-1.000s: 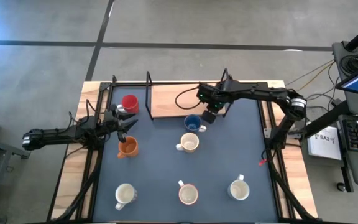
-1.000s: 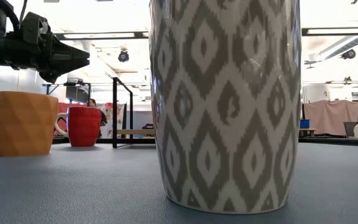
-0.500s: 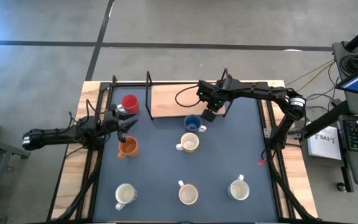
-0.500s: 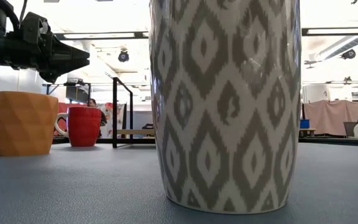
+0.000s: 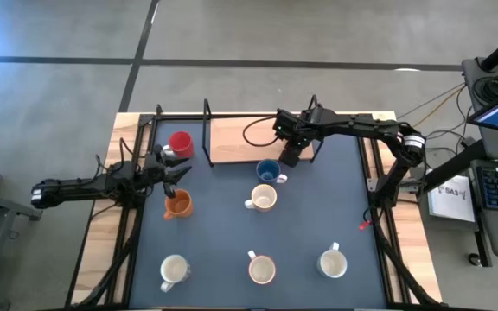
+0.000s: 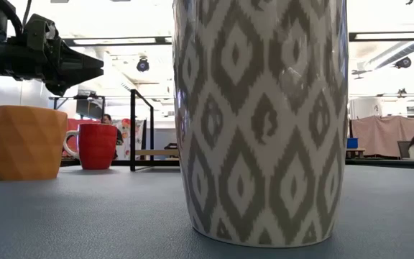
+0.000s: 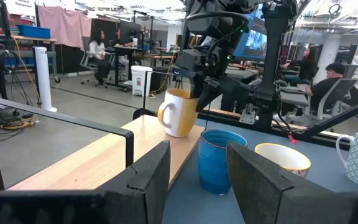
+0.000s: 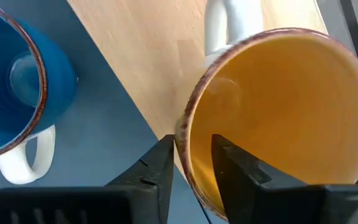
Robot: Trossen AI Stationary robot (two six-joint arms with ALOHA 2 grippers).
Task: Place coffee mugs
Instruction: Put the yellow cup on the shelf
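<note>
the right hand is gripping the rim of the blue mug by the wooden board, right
Not the blue one. The right hand straddles the rim of a white mug with a yellow inside, tilted over the wooden board. The blue mug stands free beside it. The right wrist view shows this.

Seven mugs (image 5: pixel 264 199) upright, one raised

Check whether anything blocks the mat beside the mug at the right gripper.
Yes. The blue mug stands on the mat close beside the yellow-lined mug, which is at the right gripper over the wooden board's edge. A cream mug stands just beyond the blue one.
</note>
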